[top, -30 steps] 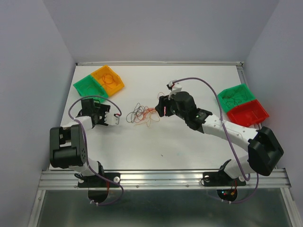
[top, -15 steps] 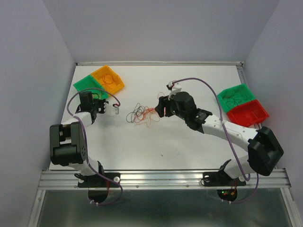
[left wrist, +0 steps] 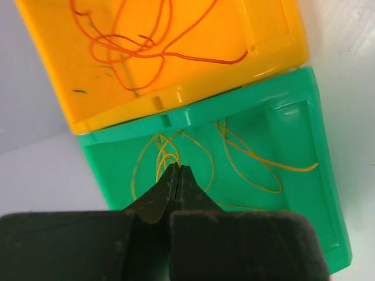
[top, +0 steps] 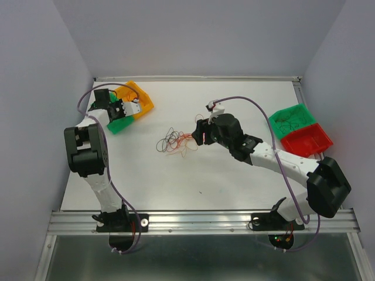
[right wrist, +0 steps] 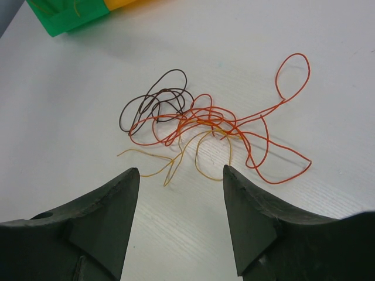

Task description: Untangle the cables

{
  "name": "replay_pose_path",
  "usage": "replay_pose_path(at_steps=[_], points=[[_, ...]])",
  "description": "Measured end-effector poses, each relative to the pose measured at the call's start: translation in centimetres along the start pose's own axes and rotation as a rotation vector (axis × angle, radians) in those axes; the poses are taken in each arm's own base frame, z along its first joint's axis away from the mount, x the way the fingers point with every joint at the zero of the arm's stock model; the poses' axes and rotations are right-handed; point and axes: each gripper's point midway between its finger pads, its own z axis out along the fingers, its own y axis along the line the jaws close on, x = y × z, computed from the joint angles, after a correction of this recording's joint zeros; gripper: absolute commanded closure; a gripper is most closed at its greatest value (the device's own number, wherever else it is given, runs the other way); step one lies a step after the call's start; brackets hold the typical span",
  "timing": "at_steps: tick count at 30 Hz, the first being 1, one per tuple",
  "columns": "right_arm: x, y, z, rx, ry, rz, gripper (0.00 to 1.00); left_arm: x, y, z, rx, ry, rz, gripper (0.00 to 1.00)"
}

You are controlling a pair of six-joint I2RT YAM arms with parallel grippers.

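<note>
**Tangle sat mid-table, right gripper wide open over it**

So the tangle [right wrist: 199,126] was lying flat on the white table [top: 234,181], about the middle of the top view. It looked like three colours knotted together. A dark brown loop bunch sat at the upper left of the wrist view. A red cable sprawled out to the right with a small loop up top. A thin yellow one trailed out toward the bottom left.

The right gripper [right wrist: 180,172] hung just off the tangle's near edge with its jaws spread wide and nothing between them.

The left gripper [left wrist: 177,171] was way over at the upper left of the top view, above the left green bin [left wrist: 205,111]. Its jaws were pressed tight together, right at a bunch of yellow strands in that bin. Honestly I couldn't tell if a strand was pinched in there. The orange bin [left wrist: 176,93] butted up against that green one and had an orange cable coiled inside.

Over at the right edge of the top view sat a right green bin [top: 290,109] with dark cable in it, touching a red bin [top: 304,140].
</note>
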Motion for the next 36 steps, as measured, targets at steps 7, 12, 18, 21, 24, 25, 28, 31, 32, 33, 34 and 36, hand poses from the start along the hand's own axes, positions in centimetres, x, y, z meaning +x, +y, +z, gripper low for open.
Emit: replay_pose_path(at_steps=[7,12,18,21,24,25,28,31,32,33,34,36], points=[[0.0,0.0,0.0,0.000,0.000,0.000,0.38,2.6,-2.9,2.9,0.145,0.076,-0.149,1.00],[0.0,0.0,0.0,0.000,0.000,0.000,0.38,3.3,-4.0,3.5,0.184,0.111,-0.193,0.86],[0.1,0.0,0.0,0.001,0.001,0.000,0.38,3.2,-3.9,3.4,0.179,0.100,-0.223,0.57],[0.2,-0.1,0.0,0.003,0.002,0.000,0.37,3.2,-3.7,3.1,0.174,0.090,-0.248,0.52],[0.4,-0.2,0.0,0.008,0.005,0.003,0.34,3.4,-3.2,2.3,0.162,0.073,-0.280,0.51],[0.5,-0.3,0.0,0.012,0.006,0.003,0.34,3.4,-3.1,2.1,0.159,0.070,-0.288,0.51],[1.0,-0.5,0.0,0.019,0.017,0.002,0.34,3.2,-2.2,1.2,0.139,0.039,-0.320,0.49],[0.9,-0.5,0.0,0.018,0.013,0.002,0.34,2.6,-1.0,-0.1,0.110,0.002,-0.345,0.47],[0.9,-0.5,0.0,0.018,0.014,0.002,0.34,2.4,-0.6,-0.5,0.099,-0.010,-0.350,0.47],[0.9,-0.5,0.0,0.019,0.014,0.002,0.34,2.2,-0.2,-0.8,0.089,-0.018,-0.351,0.47],[0.9,-0.5,0.0,0.019,0.013,0.002,0.33,1.9,0.2,-1.3,0.077,-0.029,-0.356,0.47],[0.9,-0.6,0.0,0.021,0.013,0.002,0.33,1.3,1.1,-2.2,0.054,-0.047,-0.360,0.47]])
